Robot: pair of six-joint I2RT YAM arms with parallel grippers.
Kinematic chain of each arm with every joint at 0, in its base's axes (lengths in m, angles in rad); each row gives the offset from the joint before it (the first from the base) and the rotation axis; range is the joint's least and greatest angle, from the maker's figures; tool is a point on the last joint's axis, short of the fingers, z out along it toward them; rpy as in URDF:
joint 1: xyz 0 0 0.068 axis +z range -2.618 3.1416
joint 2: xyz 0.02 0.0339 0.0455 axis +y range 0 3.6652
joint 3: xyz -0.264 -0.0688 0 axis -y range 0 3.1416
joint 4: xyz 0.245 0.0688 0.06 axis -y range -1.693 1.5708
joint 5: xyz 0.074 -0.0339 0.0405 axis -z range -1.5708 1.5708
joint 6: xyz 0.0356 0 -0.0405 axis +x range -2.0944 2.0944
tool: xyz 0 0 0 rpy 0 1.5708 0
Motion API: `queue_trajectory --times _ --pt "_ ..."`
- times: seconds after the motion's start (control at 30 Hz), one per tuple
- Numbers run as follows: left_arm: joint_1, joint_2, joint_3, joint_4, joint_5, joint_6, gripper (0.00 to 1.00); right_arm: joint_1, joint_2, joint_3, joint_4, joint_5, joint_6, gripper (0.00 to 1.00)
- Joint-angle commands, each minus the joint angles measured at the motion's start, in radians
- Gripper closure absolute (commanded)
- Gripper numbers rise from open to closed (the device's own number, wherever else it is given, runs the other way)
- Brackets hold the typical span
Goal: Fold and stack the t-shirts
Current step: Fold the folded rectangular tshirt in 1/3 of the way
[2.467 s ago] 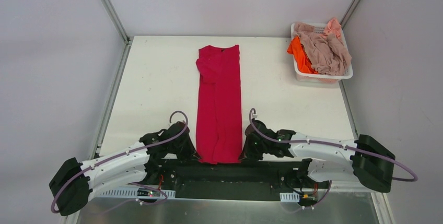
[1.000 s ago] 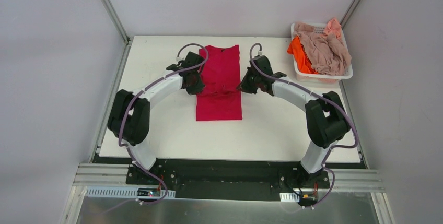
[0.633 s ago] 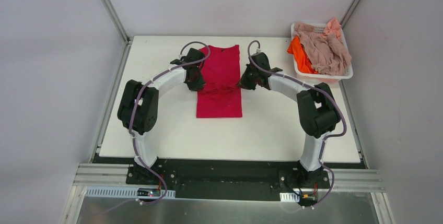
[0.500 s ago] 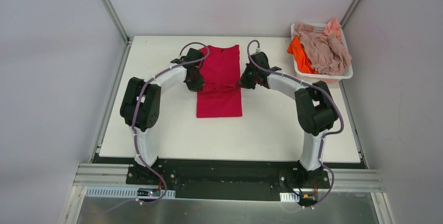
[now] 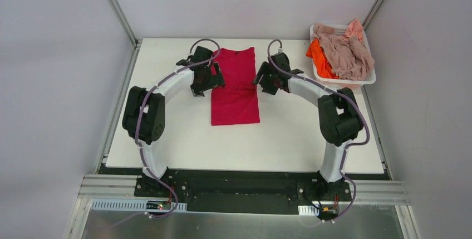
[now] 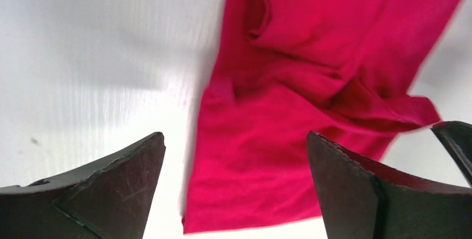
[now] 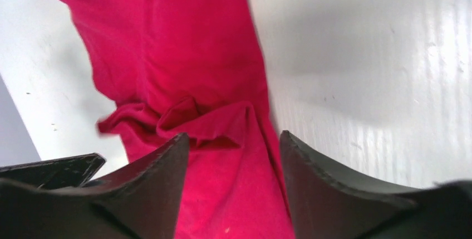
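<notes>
Having released the crimson t-shirt, the fingers now gape.

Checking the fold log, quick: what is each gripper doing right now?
Left gripper: open, holding nothing, over the red t-shirt.
Right gripper: open, holding nothing.

This is a robotics lab test cell. A bare white worktop is boxed in by plain pale wall panels on aluminium posts. At the worktop's near edge, a cabled left arm and right arm are bolted to a black base plate on a metal rail.
</notes>
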State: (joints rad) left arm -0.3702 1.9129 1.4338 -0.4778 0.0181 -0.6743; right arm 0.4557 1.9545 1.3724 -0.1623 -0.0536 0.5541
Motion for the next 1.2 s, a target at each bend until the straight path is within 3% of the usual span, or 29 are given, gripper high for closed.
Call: queue_trajectory --times 0.0,0.1,0.2,0.3,0.43,0.87,1.0,1.17 --pt "0.007 -0.202 -0.05 -0.011 -0.013 0.018 0.01 -0.002 -0.196 -0.065 -0.006 0.046 -0.005 0.3" --pt "0.007 -0.289 -0.138 -0.012 -0.013 0.002 0.01 0.002 -0.27 -0.14 0.004 0.01 -0.015 0.2" --pt "0.005 -0.368 -0.239 -0.012 0.004 -0.023 0.01 0.01 -0.301 -0.214 0.085 -0.205 -0.015 0.19" --pt "0.005 -0.429 -0.339 -0.012 0.022 -0.041 0.01 0.042 -0.26 -0.214 0.121 -0.351 -0.015 0.08" --pt "0.005 -0.5 -0.459 -0.012 0.024 -0.058 0.01 0.085 -0.169 -0.132 0.126 -0.364 -0.042 0.01" --pt "0.005 -0.648 -0.592 -0.012 0.047 -0.067 0.01 -0.016 0.239 0.343 0.015 -0.294 -0.051 0.0" --pt "0.004 -0.625 -0.592 -0.01 0.054 -0.076 0.01 -0.019 0.126 0.327 -0.024 -0.255 -0.113 0.0" --pt "0.002 -0.566 -0.601 0.04 0.093 -0.096 0.12 -0.02 -0.148 0.015 -0.076 -0.124 -0.112 0.0"
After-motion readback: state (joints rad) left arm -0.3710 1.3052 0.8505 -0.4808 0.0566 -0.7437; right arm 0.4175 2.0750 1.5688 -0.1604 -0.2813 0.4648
